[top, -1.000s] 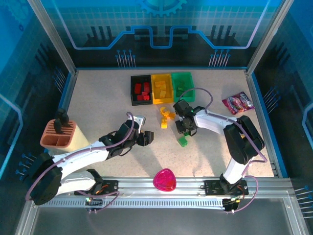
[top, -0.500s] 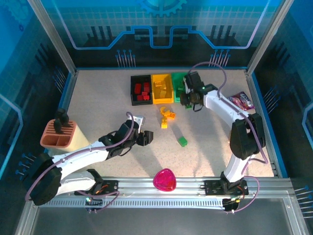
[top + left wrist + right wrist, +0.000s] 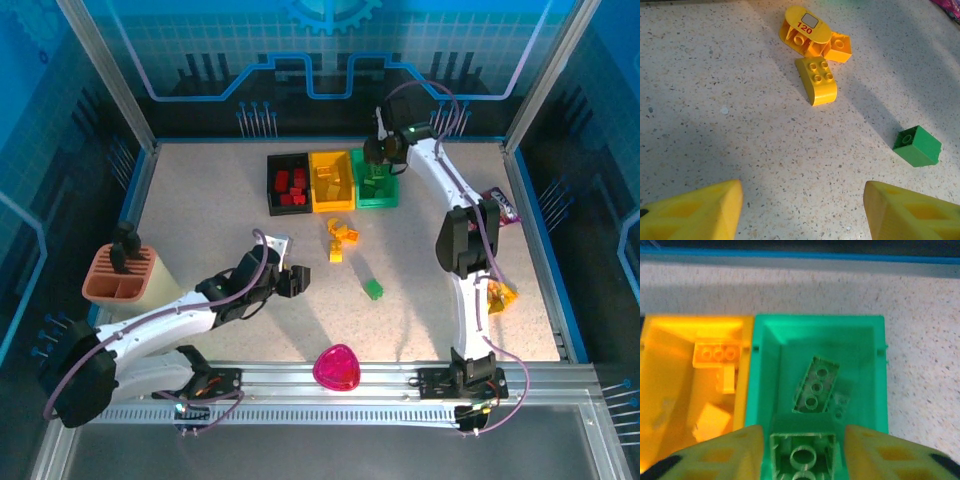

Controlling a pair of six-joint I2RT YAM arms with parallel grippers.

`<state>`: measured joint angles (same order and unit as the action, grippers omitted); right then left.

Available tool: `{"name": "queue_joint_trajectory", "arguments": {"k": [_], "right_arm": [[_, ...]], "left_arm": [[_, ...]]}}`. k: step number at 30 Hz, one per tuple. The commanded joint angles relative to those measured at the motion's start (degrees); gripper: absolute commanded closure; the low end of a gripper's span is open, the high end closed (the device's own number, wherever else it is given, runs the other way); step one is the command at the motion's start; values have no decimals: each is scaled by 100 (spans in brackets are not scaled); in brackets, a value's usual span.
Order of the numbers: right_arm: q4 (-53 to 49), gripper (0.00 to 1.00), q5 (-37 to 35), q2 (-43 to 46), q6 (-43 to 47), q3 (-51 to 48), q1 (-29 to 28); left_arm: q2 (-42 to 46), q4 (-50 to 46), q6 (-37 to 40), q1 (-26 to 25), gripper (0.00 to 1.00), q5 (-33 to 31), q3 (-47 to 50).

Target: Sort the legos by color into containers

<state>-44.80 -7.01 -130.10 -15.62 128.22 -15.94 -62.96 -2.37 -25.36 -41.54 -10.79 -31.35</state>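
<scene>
My right gripper (image 3: pixel 803 460) hovers over the green bin (image 3: pixel 865 390), letting go of a green lego (image 3: pixel 802 452) whose hollow underside faces the camera. Another green lego (image 3: pixel 816 385) lies inside that bin. In the top view the right gripper (image 3: pixel 380 160) is at the back, above the green bin (image 3: pixel 376 197); the yellow bin (image 3: pixel 331 200) and black bin (image 3: pixel 274 190) stand to its left. My left gripper (image 3: pixel 801 215) is open over bare table. Ahead of it lie yellow legos (image 3: pixel 816 80) and one green lego (image 3: pixel 916 146).
A pink heart dish (image 3: pixel 337 367) sits near the front edge. The peach holder (image 3: pixel 120 275) stands at the left. A purple snack packet (image 3: pixel 500 205) lies at the right, partly behind the right arm. The yellow bin (image 3: pixel 660 390) holds yellow bricks (image 3: pixel 715 352).
The right arm has swung from the table's middle back over the green bin, carrying a green lego. The left arm has barely moved.
</scene>
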Motion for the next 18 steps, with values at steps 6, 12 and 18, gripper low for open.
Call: {"name": "queue_joint_trajectory", "arguments": {"k": [6,12,18], "right_arm": [[-79,14,248,333,-161,-576,2],[986,14,361,1743,-299,-2802,-97],[1422,14,394,2946,-205,-4460,-373]], "left_arm": [[373,-168,76,-52,34,-198,138],[207,-64,84,-55,34,-155,114],[-120,169,76,-56,34,-25,51]]}}
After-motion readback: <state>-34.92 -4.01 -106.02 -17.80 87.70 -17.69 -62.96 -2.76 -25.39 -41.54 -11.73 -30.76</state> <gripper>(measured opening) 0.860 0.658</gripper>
